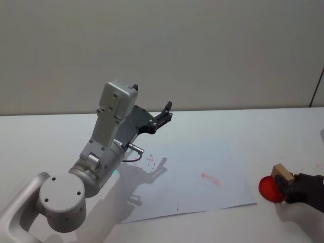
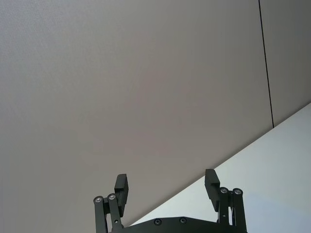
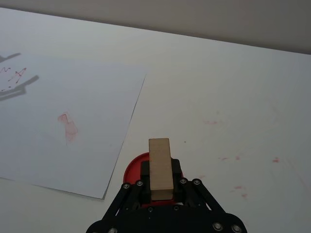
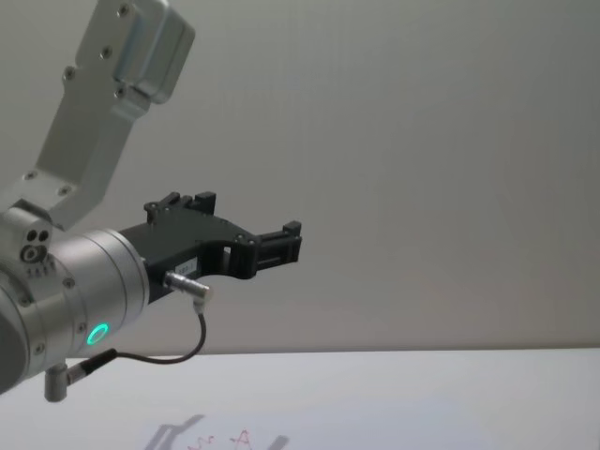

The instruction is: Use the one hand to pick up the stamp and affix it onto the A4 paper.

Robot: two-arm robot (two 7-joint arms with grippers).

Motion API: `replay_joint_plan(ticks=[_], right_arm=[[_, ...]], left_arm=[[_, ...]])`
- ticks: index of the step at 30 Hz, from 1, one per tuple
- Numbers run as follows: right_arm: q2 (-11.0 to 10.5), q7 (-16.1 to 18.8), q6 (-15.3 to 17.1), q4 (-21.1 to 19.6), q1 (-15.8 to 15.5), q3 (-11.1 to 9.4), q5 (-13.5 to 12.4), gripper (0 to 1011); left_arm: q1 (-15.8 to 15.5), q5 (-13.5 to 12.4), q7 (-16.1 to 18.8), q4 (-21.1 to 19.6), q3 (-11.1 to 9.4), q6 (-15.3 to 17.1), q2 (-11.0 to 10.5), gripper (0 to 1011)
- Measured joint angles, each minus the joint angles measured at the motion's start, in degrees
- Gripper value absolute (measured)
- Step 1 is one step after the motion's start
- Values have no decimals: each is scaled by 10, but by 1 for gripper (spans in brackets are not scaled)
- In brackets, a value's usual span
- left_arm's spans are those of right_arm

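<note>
The right tool [image 3: 160, 187] is shut tight on the stamp [image 3: 160, 167], over a red pad [image 3: 136, 167] on the tabletop [image 3: 233, 97]. The A4 paper [image 3: 73, 121] lies at ten o'clock from it. The left tool [image 2: 167, 187] hangs wide open, holding nothing, high above the paper.

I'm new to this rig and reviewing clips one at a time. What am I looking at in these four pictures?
A two-armed robot at a white table. The head camera looks down, the chest camera looks across, and each wrist carries a camera behind its fingers. The right gripper is shut on the wooden stamp, over a round red pad just off the A4 paper, which bears red marks. The left gripper is raised above the table, fingers open, holding nothing.
</note>
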State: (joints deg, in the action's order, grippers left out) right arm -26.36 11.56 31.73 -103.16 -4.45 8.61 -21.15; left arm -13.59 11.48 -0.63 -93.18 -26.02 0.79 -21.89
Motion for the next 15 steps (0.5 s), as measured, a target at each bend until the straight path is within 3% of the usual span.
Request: replay_joint_plan(ticks=[8, 15], right_arm=[[6, 11, 5, 15, 11, 6, 10, 220], [9, 15, 7, 21, 16, 9, 15, 414]], left_arm=[[0, 0, 0, 0, 0, 0, 0, 1001], [0, 0, 0, 0, 0, 0, 0, 1001]])
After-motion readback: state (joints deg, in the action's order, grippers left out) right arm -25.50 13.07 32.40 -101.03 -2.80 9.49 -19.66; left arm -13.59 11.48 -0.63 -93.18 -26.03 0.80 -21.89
